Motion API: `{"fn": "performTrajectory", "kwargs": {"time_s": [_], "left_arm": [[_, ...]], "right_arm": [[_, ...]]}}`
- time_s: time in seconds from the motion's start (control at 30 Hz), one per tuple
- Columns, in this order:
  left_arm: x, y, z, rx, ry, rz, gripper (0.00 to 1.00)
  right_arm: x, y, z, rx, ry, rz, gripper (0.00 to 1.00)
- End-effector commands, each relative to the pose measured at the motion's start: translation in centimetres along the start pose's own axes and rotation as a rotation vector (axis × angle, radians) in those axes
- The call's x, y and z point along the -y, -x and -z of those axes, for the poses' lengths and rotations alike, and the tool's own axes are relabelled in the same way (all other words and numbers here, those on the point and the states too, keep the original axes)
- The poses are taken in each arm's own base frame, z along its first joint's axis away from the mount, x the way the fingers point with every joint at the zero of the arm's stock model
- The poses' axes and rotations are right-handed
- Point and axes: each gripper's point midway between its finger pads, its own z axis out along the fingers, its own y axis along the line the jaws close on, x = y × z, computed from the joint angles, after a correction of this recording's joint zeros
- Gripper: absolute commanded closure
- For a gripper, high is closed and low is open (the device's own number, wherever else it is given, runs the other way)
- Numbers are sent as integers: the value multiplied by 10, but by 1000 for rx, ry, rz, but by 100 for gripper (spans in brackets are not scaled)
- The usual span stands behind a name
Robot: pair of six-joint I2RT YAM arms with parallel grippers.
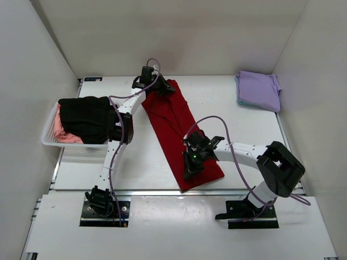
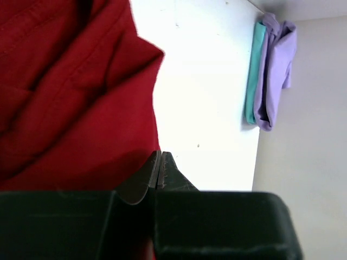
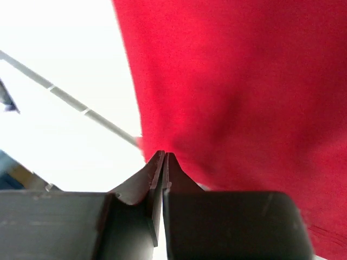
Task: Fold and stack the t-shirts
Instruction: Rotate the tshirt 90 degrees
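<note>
**Red tee stretched between two closed pairs of fingers**

Well to the left of the left fingers (image 1: 161, 90), a white lattice basket (image 1: 50, 130) sits at the edge of the table (image 1: 238, 130). It holds a black t-shirt (image 1: 87, 116) heaped over a pink t-shirt (image 1: 68, 136).

The left fingers reach to the far end of the red t-shirt (image 1: 176, 127). In the left wrist view they are clenched, tip against tip, at the shirt's edge. The red cloth runs down into them, and a sliver of red shows lower between them, so they are grasping the shirt. Most of the cloth lies rumpled to their left, with bare table to their right.

The red t-shirt lies as a long narrow strip, running slantwise from the left fingers to the right fingers (image 1: 191, 170). The right fingers rest on its near end, close to the table's front edge. In the right wrist view they are pressed tightly together at the shirt's edge. The red cloth spreads ahead of them and to their right. Whether any cloth is caught between them cannot be told.

Far to the right of both pairs of fingers, at the table's far right corner, a lavender t-shirt (image 1: 258, 90) lies folded. A teal cloth (image 2: 254, 76) shows folded beneath it.
</note>
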Motion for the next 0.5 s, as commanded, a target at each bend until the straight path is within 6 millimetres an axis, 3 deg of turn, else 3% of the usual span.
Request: {"fn": "performTrajectory", "kwargs": {"time_s": [0.0, 0.1, 0.2, 0.27, 0.3, 0.33, 0.37, 0.4, 0.47], "left_arm": [[67, 29, 39, 46, -120, -73, 96], [73, 22, 62, 4, -54, -136, 96], [68, 5, 88, -59, 56, -175, 99], [42, -27, 93, -138, 149, -162, 100], [47, -28, 102, -127, 162, -189, 100], [39, -41, 108, -140, 186, -189, 100], [3, -61, 109, -179, 256, -141, 100], [19, -59, 118, -134, 221, -157, 100], [-19, -84, 125, -118, 268, -97, 100]], "right_arm": [[-37, 11, 10, 32, 117, 151, 100], [-18, 23, 23, 128, 27, 148, 100], [20, 49, 51, 268, -57, 38, 100], [53, 54, 60, 301, -126, -15, 100], [68, 59, 64, 319, -157, -30, 100], [82, 62, 67, 330, -185, -40, 100], [94, 59, 65, 323, -221, -55, 100], [104, 62, 65, 327, -234, -70, 100], [117, 56, 58, 299, -245, -86, 99]]}}
